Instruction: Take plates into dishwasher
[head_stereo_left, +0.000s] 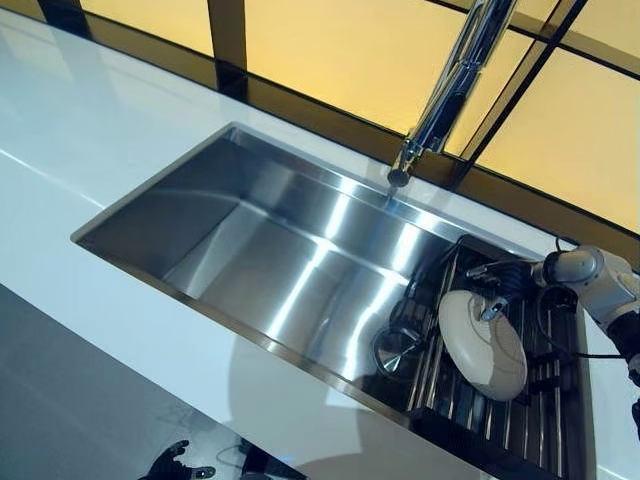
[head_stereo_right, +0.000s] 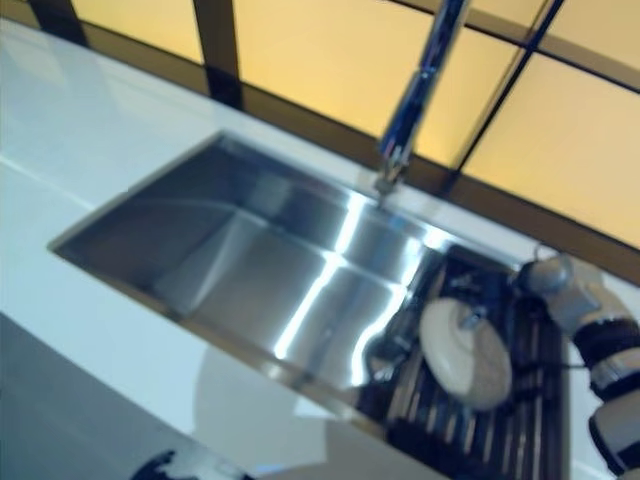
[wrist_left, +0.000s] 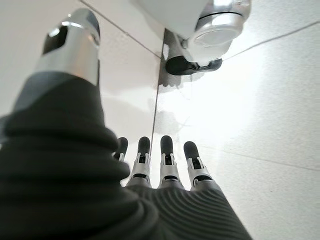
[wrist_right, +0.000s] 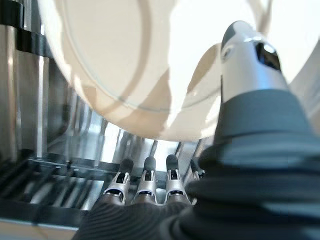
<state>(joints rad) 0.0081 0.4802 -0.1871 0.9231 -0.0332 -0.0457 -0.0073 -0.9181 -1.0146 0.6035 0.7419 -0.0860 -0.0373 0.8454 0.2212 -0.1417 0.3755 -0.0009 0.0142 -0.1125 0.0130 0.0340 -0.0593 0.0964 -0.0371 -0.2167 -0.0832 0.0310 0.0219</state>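
We look down on a white countertop (head_stereo_left: 90, 130) that runs under a row of amber-lit window panels (head_stereo_left: 330, 55) set in dark frames. Sunk into the counter is a long stainless steel sink (head_stereo_left: 270, 250), its basin bare and shiny, with a chrome faucet (head_stereo_left: 450, 85) leaning over its far edge. Toward the near side the counter ends and a grey floor (head_stereo_left: 60, 400) shows below it.

At the end of the sink nearest our right hand (head_stereo_left: 490, 308), a dark slatted drying rack (head_stereo_left: 500, 420) sits in the basin. On the rack lies one cream plate (head_stereo_left: 480, 345), tilted on the rack. Just beside the plate, on the basin side away from our arm, stands a small metal strainer-like piece (head_stereo_left: 397, 350); we cannot tell exactly what it is.

Our right hand reaches over the rack from the counter side, and its thumb (wrist_right: 245, 65) hovers over the plate's face while the fingers (wrist_right: 147, 177) extend straight and close together below the plate's rim, toward the rack bars. We see the thumb above the plate but no closed pinch on it; the fingers look relaxed rather than curled.

Our left hand (wrist_left: 160, 170) hangs well away from the sink, fingers straight and side by side, pointing at pale floor tiles (wrist_left: 270, 100), holding nothing.
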